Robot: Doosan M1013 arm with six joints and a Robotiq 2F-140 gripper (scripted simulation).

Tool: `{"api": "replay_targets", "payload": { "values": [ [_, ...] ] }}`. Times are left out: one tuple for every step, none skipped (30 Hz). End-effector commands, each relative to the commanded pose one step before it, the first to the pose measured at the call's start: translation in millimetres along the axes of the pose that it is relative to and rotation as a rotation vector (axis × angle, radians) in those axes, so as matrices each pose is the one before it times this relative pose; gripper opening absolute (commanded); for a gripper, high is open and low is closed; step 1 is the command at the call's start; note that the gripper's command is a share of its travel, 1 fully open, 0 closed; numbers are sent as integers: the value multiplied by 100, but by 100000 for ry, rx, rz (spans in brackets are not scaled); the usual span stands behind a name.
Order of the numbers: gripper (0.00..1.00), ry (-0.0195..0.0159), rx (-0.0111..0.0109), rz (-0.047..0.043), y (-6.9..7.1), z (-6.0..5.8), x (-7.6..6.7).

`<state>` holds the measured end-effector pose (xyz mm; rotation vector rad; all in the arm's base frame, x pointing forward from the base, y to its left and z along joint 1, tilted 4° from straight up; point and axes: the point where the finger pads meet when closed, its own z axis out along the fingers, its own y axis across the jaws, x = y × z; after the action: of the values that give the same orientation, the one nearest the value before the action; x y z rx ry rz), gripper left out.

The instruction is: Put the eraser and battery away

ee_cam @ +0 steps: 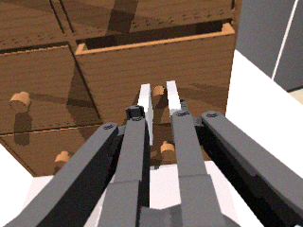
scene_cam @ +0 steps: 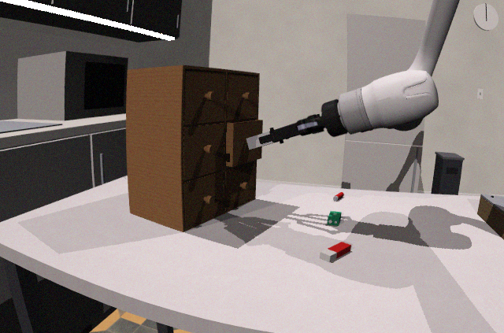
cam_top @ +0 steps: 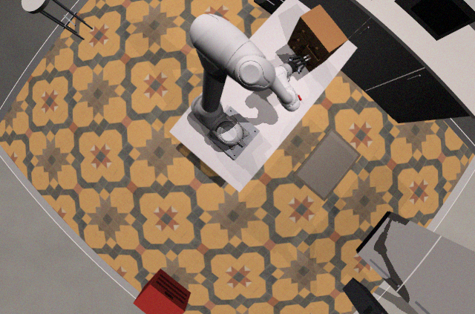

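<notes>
The brown chest (cam_top: 323, 27) (scene_cam: 154, 138) stands upright at the table's end. Its right middle drawer (scene_cam: 244, 131) (ee_cam: 199, 66) is partly pulled out and looks level, with a narrow dark opening above its front. My gripper (cam_top: 306, 59) (scene_cam: 253, 142) (ee_cam: 159, 96) is shut on that drawer's knob, which shows between the fingertips in the wrist view. The other drawers are in. A red-sleeved eraser (scene_cam: 336, 251) with a white end lies on the table before the chest. I cannot make out a nine-volt battery in any view; it may be hidden.
A green die (scene_cam: 334, 218) lies beyond the eraser. A small red cylinder (scene_cam: 339, 196) with a grey end lies farther back. Below the held drawer is the bottom right drawer's knob (ee_cam: 167, 148). The arm's base plate (cam_top: 249, 137) is at the table's other end.
</notes>
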<state>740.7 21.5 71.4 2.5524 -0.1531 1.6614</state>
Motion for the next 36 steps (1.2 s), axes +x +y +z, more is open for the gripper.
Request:
{"api": "replay_targets", "payload": {
  "values": [
    [8, 2, -1, 6, 1, -484, -169],
    [8, 0, 0, 0, 0, -134, -49],
    [8, 0, 0, 0, 0, -136, -49],
    [8, 0, 0, 0, 0, -137, -50],
    [8, 0, 0, 0, 0, -139, -50],
    [8, 0, 0, 0, 0, 0, 0],
    [8, 0, 0, 0, 0, 0, 0],
    [8, 0, 0, 0, 0, -140, -51],
    [8, 0, 0, 0, 0, -140, -51],
    [8, 0, 0, 0, 0, -140, -51],
    [8, 0, 0, 0, 0, -140, -51],
    [8, 0, 0, 0, 0, -140, -51],
    [8, 0, 0, 0, 0, -139, -51],
    [8, 0, 0, 0, 0, -138, -50],
    [8, 0, 0, 0, 0, -137, -50],
    [8, 0, 0, 0, 0, -135, -49],
    [8, 0, 0, 0, 0, -133, -48],
    [8, 0, 0, 0, 0, -131, -48],
    [8, 0, 0, 0, 0, -128, -47],
    [8, 0, 0, 0, 0, -126, -46],
    [8, 0, 0, 0, 0, -122, -45],
    [8, 0, 0, 0, 0, -119, -43],
    [8, 0, 0, 0, 0, 0, 0],
    [8, 0, 0, 0, 0, 0, 0],
    [8, 0, 0, 0, 0, -115, -42],
    [8, 0, 0, 0, 0, -111, -41],
    [8, 0, 0, 0, 0, -107, -39],
    [8, 0, 0, 0, 0, -103, -37],
    [8, 0, 0, 0, 0, -98, -36],
    [8, 0, 0, 0, 0, -94, -34],
    [8, 0, 0, 0, 0, -89, -32],
    [8, 0, 0, 0, 0, -84, -31],
    [8, 0, 0, 0, 0, -79, -29],
    [8, 0, 0, 0, 0, -74, -27],
    [8, 0, 0, 0, 0, -68, -25],
    [8, 0, 0, 0, 0, -63, -23]
  ]
}}
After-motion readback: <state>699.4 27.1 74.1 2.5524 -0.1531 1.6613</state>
